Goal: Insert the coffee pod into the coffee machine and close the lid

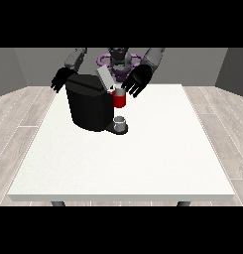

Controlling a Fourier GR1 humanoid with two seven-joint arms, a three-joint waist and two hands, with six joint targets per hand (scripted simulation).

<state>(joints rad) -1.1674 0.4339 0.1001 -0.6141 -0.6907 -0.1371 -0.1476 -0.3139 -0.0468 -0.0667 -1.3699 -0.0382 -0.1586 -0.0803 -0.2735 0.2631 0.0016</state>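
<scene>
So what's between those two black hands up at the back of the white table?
In the front view, the black coffee machine with its raised grey lid sits between the hand at the view's left and the one at the right.

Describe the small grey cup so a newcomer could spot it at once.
Find the black coffee machine on the white table. At its base, on the side toward the view's right, sits the small grey cup, directly below the machine's red part. Nothing else there is pale grey.
</scene>
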